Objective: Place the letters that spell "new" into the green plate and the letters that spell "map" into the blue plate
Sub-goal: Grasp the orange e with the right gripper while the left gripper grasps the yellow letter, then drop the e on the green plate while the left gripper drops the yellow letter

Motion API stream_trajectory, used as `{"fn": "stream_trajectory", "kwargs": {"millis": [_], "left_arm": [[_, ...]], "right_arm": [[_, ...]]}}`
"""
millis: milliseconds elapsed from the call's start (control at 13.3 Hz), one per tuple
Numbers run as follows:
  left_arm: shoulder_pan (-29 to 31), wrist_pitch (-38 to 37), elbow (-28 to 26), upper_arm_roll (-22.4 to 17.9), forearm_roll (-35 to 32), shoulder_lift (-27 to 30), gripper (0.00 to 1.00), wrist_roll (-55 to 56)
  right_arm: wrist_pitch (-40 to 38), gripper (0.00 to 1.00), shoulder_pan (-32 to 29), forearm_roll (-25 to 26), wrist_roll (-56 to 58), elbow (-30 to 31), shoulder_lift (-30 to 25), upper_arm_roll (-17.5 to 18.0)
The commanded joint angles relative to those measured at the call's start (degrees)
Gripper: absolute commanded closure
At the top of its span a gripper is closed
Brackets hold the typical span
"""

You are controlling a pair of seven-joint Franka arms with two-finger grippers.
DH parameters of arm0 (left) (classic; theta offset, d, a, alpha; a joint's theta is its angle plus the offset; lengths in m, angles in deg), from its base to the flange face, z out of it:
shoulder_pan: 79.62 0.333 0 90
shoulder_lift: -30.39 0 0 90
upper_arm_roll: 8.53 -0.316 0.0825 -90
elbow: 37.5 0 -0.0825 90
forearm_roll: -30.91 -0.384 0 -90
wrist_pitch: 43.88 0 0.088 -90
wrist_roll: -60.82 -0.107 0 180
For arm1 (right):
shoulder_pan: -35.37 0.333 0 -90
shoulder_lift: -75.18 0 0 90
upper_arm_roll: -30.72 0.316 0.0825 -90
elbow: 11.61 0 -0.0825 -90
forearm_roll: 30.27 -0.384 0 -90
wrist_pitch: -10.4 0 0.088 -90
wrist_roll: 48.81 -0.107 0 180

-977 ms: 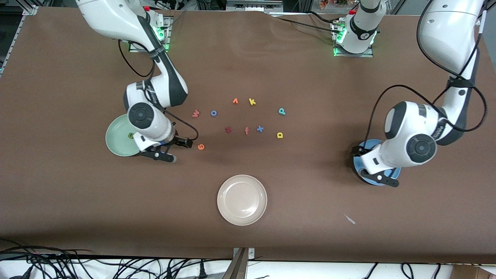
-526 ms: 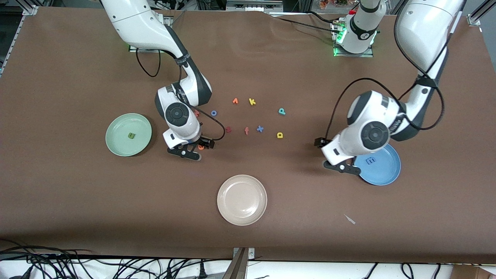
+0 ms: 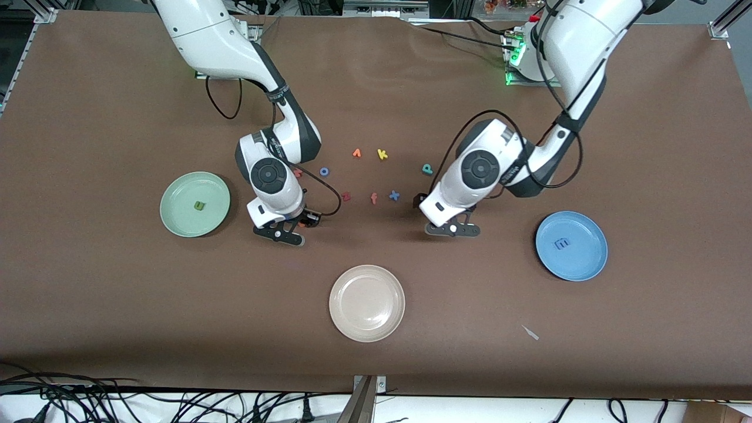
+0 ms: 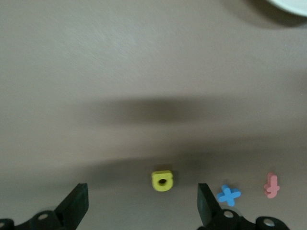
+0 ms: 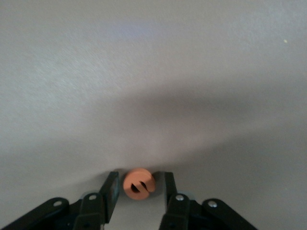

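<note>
Fingers of the right gripper [image 5: 138, 191] are closing around the orange e [image 5: 138, 182] low in its wrist frame. Lower centre in the other wrist frame, the left gripper [image 4: 141, 203], jaws wide, frames the yellow a [image 4: 162, 180], touching nothing.

Brown matte table [image 3: 117, 294] filling nearly the whole front view, lit evenly from above, with soft shadows. Faint creases in the covering toward the end where the bases stand. Silver aluminium framing [image 3: 44, 14] at one top corner, another bracket [image 3: 722, 26] at the other. Dark clutter of equipment along the top edge, too dim to name. Pale floor strip [image 3: 176, 405] below the table's near edge, strewn with tangled black cables [image 3: 70, 399]. Metal bracket [image 3: 367, 396] at the middle of the near edge. Small white scrap [image 3: 530, 332] lying on the brown surface. Cardboard-coloured corner [image 3: 714, 411] at the bottom edge.
</note>
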Motion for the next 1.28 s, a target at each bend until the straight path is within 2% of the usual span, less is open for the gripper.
{"fn": "stream_trajectory", "kwargs": {"millis": [0, 225, 451, 601, 676, 827, 977, 1127, 1202], "left_arm": [[-1.6, 2.7, -0.3, -0.4, -7.1, -2.7, 0.0, 7.8], [-3.1, 3.8, -0.4, -0.4, -10.8, -5.0, 0.0, 12.7], [-3.8, 3.7, -1.8, -0.4, -10.8, -5.2, 0.18, 13.3], [-4.2, 3.7, -2.3, -0.4, -10.8, -5.2, 0.34, 13.2], [-4.2, 3.7, -2.3, -0.4, -10.8, -5.2, 0.39, 13.2], [-4.2, 3.7, -2.4, -0.4, -10.9, -5.2, 0.56, 12.8], [-4.2, 3.6, -2.4, -0.4, -10.9, -5.2, 0.72, 12.5], [-4.2, 3.6, -2.5, -0.4, -10.9, -5.2, 0.76, 12.5], [-3.8, 3.4, -2.4, -0.4, -11.0, -5.2, 0.83, 11.4]], "right_arm": [[1.2, 0.55, 0.2, -0.2, -0.5, -0.9, 1.4, -0.1], [1.2, 0.57, 0.2, -0.2, -0.5, -0.6, 1.6, -0.1], [1.1, 0.94, 0.3, -0.2, -0.5, -0.7, 1.3, -0.1], [0.8, 0.95, 0.2, -0.2, 0.3, -0.7, 0.4, -0.4], [0.2, 0.95, -0.1, -0.2, 0.7, -0.8, -0.9, -0.8], [-4.5, 0.95, -0.2, 0.1, 3.4, -0.9, -3.4, -3.9], [-8.8, 0.94, -0.2, -0.4, 11.2, -0.9, -5.0, -7.0], [-12.7, 0.95, -0.3, -0.4, 16.0, 0.6, -7.0, -10.0], [-12.4, 0.95, -0.3, -0.4, 19.0, 2.9, -8.4, -11.9]]}}
